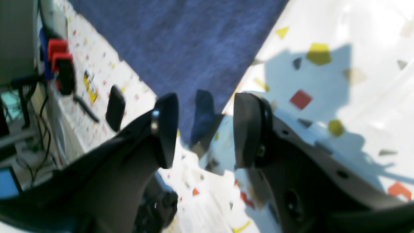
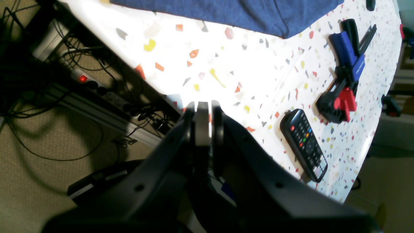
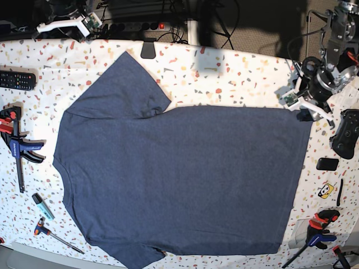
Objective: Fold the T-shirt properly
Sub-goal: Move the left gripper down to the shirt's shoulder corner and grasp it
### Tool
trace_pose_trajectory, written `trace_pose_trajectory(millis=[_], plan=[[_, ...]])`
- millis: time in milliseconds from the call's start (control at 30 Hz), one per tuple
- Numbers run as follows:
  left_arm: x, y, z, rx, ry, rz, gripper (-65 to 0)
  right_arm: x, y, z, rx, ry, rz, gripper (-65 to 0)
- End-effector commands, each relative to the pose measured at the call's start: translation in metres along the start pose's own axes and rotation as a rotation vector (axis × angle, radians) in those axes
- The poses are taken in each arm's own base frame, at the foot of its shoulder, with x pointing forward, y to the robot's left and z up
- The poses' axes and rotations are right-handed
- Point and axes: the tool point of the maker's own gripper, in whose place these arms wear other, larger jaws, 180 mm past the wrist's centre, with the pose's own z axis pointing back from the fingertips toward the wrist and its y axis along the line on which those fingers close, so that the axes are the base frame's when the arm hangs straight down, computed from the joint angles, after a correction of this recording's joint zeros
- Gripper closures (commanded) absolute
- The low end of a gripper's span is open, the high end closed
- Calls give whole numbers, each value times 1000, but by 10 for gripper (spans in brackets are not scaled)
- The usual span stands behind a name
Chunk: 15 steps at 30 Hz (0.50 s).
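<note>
Left tool [image 1: 202, 129], open-jawed, above T-shirt [image 1: 190, 48] corner

Terrazzo table [image 3: 235, 73] carrying T-shirt [image 3: 185, 179], lying flat across middle, plain side up. Remote [image 3: 17, 80], clamp [image 3: 19, 147], marker [image 3: 42, 205] and screwdriver [image 3: 53, 235] lying along left edge. Gamepad [image 3: 345, 133], sticker [image 3: 325, 190], second clamp [image 3: 317, 230] lying along right edge.

T-shirt [image 3: 179, 179] sleeve beyond bottom edge
</note>
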Motion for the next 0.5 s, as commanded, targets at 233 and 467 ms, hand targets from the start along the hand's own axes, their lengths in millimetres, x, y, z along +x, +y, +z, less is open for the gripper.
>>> trace_pose_trajectory(millis=[233,467], plan=[[-9,17,-15,5,18,-33,-269,-2,-13,3,-64,24,-28,-26],[-23,13,-25,-23,30,-8,-266,-2,-14,3,-67,23,-30,-26]])
